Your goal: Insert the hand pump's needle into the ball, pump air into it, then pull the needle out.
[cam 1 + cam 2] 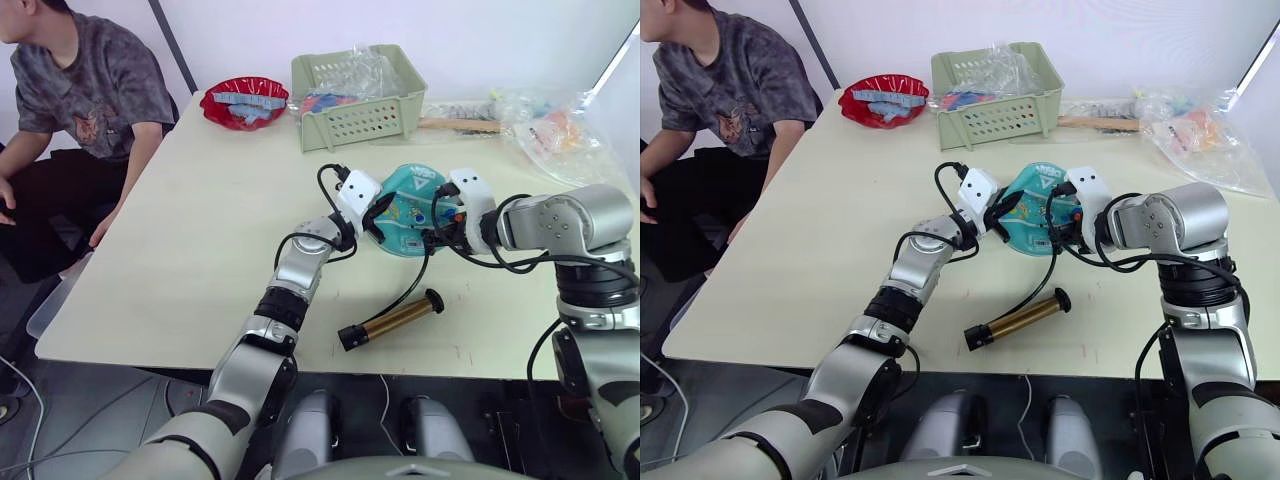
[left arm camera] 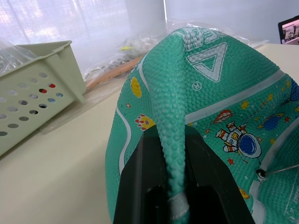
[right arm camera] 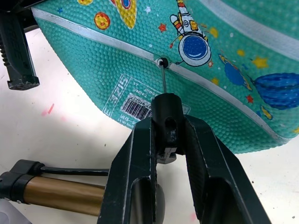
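Right wrist view shows the right gripper [image 3: 166,135] fingers shut on the needle [image 3: 163,79], its thin pin pointing straight into the ball [image 3: 196,70] above the table, while the left gripper [image 2: 174,186] pinches a fold of the ball.

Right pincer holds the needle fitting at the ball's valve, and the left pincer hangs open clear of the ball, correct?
Not quite. The left pincer is shut on a fold of the ball, as the left wrist view shows. The right pincer does hold the needle at the valve.
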Controlling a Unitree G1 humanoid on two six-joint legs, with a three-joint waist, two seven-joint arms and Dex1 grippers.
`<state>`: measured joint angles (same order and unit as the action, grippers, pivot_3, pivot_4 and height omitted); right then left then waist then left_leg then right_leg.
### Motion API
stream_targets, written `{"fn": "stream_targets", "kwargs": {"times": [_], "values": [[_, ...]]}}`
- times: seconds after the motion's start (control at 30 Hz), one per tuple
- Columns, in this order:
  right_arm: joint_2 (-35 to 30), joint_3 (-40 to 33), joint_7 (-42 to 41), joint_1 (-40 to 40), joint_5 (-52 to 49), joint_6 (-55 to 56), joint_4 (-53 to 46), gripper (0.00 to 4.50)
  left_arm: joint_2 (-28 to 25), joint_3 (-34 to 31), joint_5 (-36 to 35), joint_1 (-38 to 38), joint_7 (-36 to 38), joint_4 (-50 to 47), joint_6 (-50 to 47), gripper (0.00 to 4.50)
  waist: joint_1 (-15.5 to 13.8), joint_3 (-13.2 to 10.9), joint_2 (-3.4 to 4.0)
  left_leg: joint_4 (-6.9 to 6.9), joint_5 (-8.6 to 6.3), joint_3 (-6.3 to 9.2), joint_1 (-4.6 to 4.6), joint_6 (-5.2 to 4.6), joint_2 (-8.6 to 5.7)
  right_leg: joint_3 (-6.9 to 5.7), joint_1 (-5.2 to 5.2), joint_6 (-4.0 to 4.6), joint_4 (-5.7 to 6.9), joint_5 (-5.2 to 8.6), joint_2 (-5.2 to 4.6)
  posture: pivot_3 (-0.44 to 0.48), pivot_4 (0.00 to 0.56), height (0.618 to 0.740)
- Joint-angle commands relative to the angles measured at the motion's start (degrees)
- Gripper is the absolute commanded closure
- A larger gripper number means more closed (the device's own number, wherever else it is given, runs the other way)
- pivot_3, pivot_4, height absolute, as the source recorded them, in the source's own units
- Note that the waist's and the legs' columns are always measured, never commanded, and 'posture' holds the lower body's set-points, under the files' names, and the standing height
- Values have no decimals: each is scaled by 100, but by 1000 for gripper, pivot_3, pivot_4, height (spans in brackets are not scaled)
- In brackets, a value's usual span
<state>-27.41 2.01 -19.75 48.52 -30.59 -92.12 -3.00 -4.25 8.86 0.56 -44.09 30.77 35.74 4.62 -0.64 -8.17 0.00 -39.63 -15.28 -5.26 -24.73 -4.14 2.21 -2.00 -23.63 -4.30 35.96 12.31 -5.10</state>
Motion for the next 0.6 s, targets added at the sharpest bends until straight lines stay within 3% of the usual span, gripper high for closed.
{"fn": "stream_targets", "kwargs": {"times": [0.03,0.6], "values": [[76,-141,25,56,96,-5,-29,4177,94,234,141,175,111,180,-41,4465,2,0,0,0,0,0,0,0,0,0,0,0,0,0,0,0,150,740],[277,-238,118,109,278,-38,336,4177,86,259,147,211,150,183,-53,4465,21,5,-2,0,0,0,4,0,1,0,1,2,0,-1,0,0,150,740]]}}
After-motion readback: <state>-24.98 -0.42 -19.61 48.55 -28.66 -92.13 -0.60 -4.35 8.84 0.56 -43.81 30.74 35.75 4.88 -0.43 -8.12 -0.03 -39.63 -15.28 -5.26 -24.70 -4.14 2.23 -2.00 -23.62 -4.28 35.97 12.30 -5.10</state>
